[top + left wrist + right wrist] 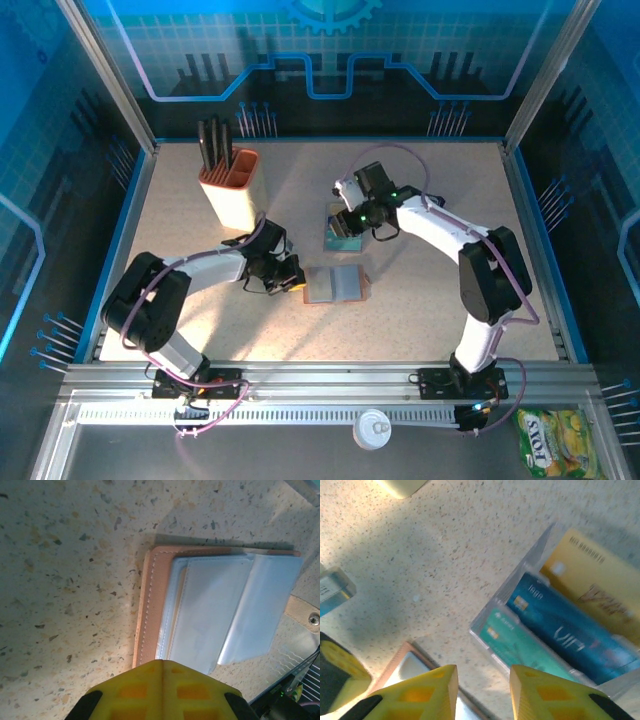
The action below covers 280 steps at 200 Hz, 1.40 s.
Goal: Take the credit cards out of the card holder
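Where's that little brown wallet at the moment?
In the top view the card holder lies open near the table's middle, just right of the left hand, with the credit cards beyond it.

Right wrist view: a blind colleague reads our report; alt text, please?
Three credit cards, teal, blue and yellow-tan, lie in a clear plastic case on a speckled table. At the bottom edge the right gripper stands open and empty, near a corner of the brown card holder.

The card holder point(336, 284) is lying on the counter point(440, 300). The credit cards point(560, 630) are sitting just behind it, inside a case point(512, 577).
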{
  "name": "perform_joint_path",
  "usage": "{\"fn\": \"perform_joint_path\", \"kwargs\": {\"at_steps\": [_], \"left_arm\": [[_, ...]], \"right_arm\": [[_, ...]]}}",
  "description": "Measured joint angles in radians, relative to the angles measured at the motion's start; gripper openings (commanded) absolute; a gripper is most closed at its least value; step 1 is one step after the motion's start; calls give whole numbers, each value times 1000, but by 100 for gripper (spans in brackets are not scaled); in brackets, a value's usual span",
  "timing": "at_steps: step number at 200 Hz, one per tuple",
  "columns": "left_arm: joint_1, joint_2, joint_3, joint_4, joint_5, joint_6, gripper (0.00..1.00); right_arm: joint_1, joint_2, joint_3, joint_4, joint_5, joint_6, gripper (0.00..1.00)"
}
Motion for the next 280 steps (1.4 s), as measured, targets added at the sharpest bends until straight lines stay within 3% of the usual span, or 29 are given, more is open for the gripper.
{"fn": "perform_joint_path", "kwargs": {"at_steps": [64, 132, 187, 280], "left_arm": [[0, 27, -2, 24, 14, 1, 1], [1, 63, -8, 28, 28, 13, 0], [6, 55, -16, 28, 24, 24, 0], [13, 52, -20, 24, 24, 32, 0]], "right_arm": [[59, -43, -154, 109, -63, 302, 33], [130, -43, -255, 153, -146, 509, 36], [151, -43, -275, 156, -185, 569, 50], [174, 3, -272, 156, -214, 583, 44]]}}
